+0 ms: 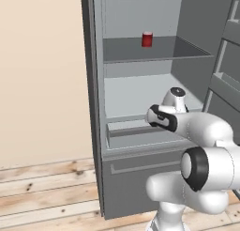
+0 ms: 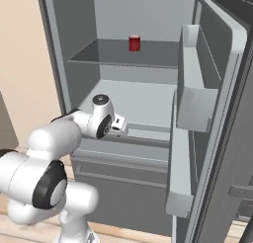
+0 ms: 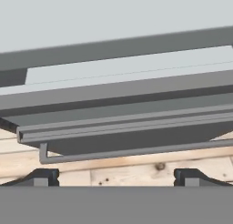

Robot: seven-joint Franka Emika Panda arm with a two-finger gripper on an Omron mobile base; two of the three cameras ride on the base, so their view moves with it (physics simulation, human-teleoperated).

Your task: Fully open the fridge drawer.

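Gripper (image 3: 116, 176) nearest: in the hand view we see its jaws spread wide with nothing between them, wooden floor (image 3: 136, 166) showing past the tips. Just beyond we list the taller grey front panel (image 1: 136, 178) with its thin outlined handle (image 3: 113, 154). Above that panel sits the fridge drawer (image 1: 136, 136), a wide shallow light-grey box with a darker groove across its low front, at the bottom of the open fridge compartment; the hand hovers at its front right in the left base view. Farther in we note the dark-grey shelf (image 1: 140, 54) carrying a red can (image 1: 147, 39). Fridge door (image 2: 217, 113) stands swung open at right.
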